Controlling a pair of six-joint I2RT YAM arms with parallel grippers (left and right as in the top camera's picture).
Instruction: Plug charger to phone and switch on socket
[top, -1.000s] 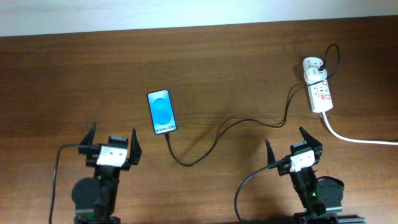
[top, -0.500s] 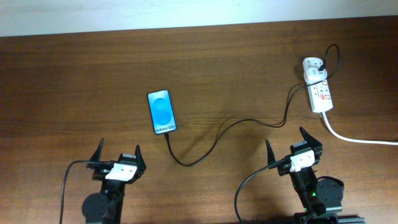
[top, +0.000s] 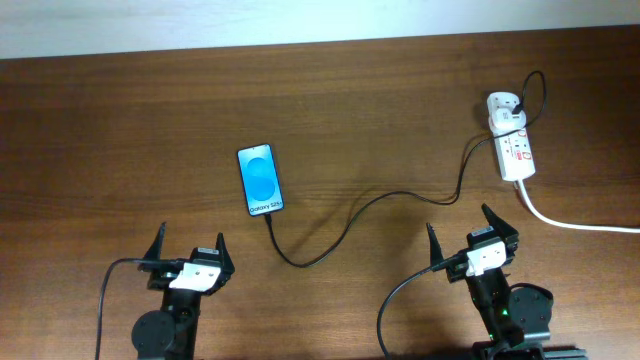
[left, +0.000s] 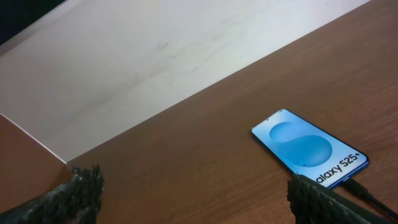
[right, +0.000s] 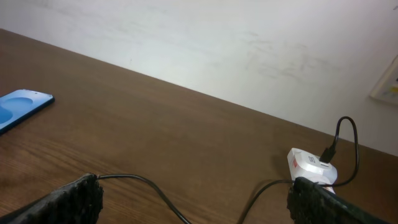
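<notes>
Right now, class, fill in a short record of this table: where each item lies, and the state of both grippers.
phone: flat on the table, screen up, ahead of the left gripper
charger: black cable running from the socket to the phone's text-end edge; whether it is seated is unclear
socket: far right, white cord leaving it
left gripper: open, empty
right gripper: open, empty

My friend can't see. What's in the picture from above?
A blue-screened phone lies on a wooden table, a thin black charger cable running from its lower edge to a white power strip. The left gripper and right gripper sit open nearby.
</notes>
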